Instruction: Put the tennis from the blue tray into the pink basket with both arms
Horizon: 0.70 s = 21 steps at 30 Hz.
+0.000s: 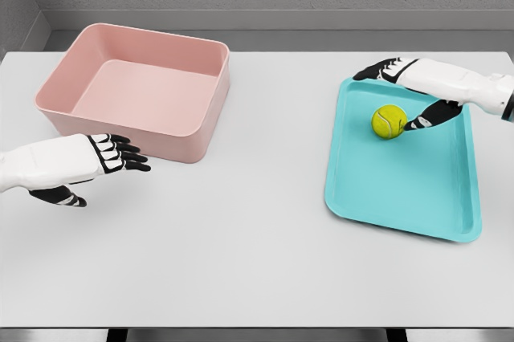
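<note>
Table: a flat white rectangular table (257,262) carries all items; a grey wall runs behind its far edge.

Ball: one yellow-green felt tennis ball (389,121) lies inside the tray, in its far half, resting on the tray floor.

Tray: a shallow turquoise-blue rectangular plastic tray (393,197) sits on the right side of the table, its long axis running near to far; apart from the ball, its floor is bare.

Basket: a pink rectangular plastic basket with tall walls (201,129) stands at the far left of the table, well apart from the tray; its interior holds nothing.

Right hand: the white-and-black right hand (418,89) reaches in from the right edge over the far end of the tray. Its fingers (376,71) are extended and close together over the tray's far rim, while the black thumb (430,116) points at the ball, its tip just beside or touching the ball's right side; contact cannot be confirmed. The ball is not enclosed.

Left hand: the white-and-black left hand (96,161) lies low over the table at the left, just beside the near wall of the basket. Its fingers (128,153) are straight and close together, pointing right, holding nothing; the thumb hangs below.
</note>
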Each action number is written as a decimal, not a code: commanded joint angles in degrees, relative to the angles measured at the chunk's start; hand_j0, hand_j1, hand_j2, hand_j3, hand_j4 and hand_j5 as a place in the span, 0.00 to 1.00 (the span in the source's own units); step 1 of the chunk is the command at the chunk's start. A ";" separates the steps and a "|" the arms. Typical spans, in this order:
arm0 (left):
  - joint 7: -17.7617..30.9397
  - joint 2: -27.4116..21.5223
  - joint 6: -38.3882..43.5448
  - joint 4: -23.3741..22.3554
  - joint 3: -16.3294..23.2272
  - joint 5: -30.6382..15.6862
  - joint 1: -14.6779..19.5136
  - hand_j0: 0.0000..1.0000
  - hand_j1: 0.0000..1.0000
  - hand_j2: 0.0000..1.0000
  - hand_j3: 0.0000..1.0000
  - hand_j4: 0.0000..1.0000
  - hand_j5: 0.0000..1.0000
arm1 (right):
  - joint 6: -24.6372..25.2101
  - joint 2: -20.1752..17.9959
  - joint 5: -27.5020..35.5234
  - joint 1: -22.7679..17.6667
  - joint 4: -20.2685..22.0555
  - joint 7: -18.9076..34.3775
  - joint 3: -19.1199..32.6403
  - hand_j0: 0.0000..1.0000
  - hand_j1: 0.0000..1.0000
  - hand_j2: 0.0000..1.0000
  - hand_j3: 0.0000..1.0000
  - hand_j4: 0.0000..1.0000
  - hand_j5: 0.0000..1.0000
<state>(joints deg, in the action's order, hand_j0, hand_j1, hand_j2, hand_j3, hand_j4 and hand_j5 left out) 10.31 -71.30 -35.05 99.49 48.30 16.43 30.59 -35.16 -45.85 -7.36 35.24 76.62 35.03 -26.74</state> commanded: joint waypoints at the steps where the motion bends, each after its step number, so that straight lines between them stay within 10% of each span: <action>1: 0.59 -0.07 0.05 0.01 -0.05 -0.35 0.00 1.00 1.00 1.00 1.00 1.00 1.00 | 0.16 0.06 0.24 -0.09 -2.79 -0.03 0.03 1.00 1.00 1.00 1.00 1.00 1.00; 21: 0.59 -0.07 0.05 0.01 -0.05 -0.35 0.00 1.00 1.00 1.00 1.00 1.00 1.00 | 0.16 4.10 -1.16 1.32 -11.23 -0.03 -2.87 1.00 1.00 1.00 1.00 1.00 1.00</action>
<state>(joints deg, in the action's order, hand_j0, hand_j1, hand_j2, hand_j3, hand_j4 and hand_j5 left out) 10.92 -71.30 -35.05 99.49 48.30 16.45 30.59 -35.15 -42.37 -8.92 36.65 66.64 35.02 -29.39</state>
